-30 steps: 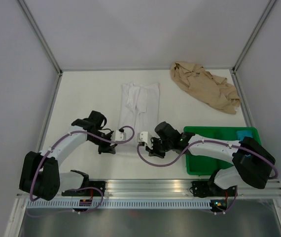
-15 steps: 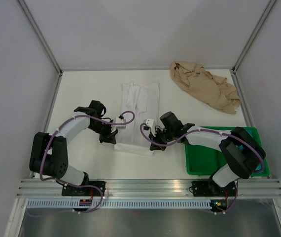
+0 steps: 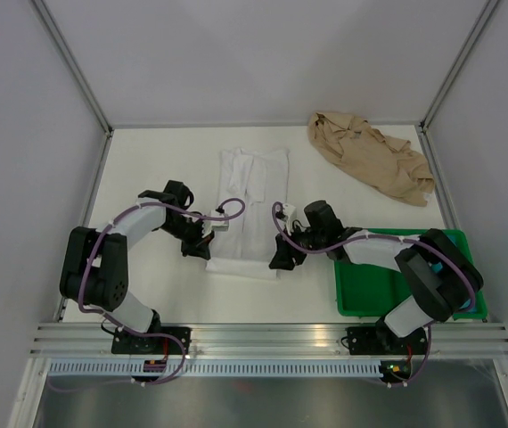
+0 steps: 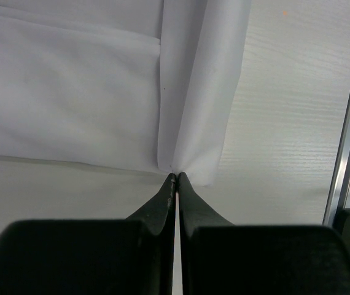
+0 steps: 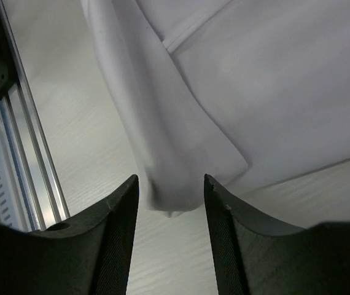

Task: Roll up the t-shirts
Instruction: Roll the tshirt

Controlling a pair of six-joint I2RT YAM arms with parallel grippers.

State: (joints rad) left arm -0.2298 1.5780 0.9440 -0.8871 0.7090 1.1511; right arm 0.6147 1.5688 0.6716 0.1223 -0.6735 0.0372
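The top external camera sits high above and behind the arm bases, looking steeply down from far enough off to take in the whole table [image 3: 147, 169]. Each wrist camera sits close behind its own fingers and looks along them at the table. The left fingers [image 4: 159, 206] fill the bottom of one view and the right fingers [image 5: 116, 233] the other. All three views share the near edge of the white t-shirt [image 3: 252, 192] and the aluminium rail [image 3: 272, 334].

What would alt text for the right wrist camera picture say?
A corner of the white t-shirt lies between the open black fingers of the right gripper, not pinched. The shirt rests on a pale table, with a metal rail along the left edge.
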